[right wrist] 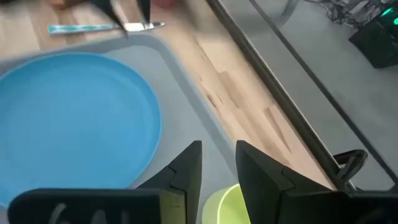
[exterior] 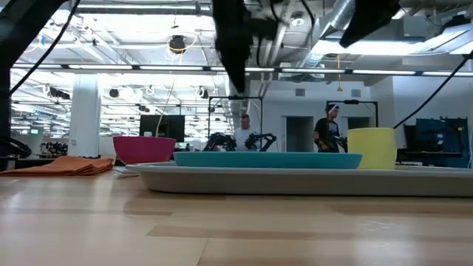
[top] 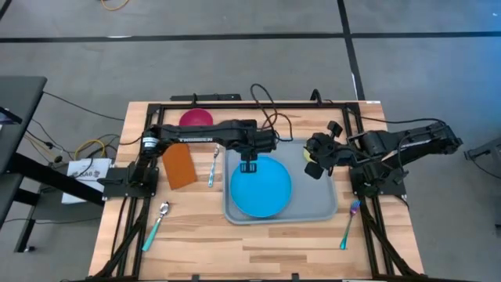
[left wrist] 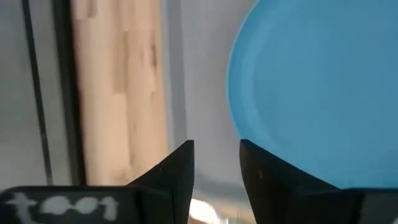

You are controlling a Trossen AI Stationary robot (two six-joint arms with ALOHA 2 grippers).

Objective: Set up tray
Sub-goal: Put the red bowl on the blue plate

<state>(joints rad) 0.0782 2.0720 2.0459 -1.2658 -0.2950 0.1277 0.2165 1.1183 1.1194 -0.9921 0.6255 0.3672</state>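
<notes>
Open-plan robotics lab: exposed ceiling ducts (exterior: pixel 347 15), monitors (exterior: pixel 162 125).

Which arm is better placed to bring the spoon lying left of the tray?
Left. The left gripper hangs over the tray, nearer the spoon; the right gripper is by the yellow cup.

Two dark, near-black jointed arms on black frame bases. Left arm (top: pixel 205 132) has white lettering along its long link and a white ring near the shoulder. Right arm (top: pixel 407 141) is chunkier, with black cables. Fingers (left wrist: pixel 177 171) are matte black, wedge-shaped; white marking on the left wrist housing.
</notes>
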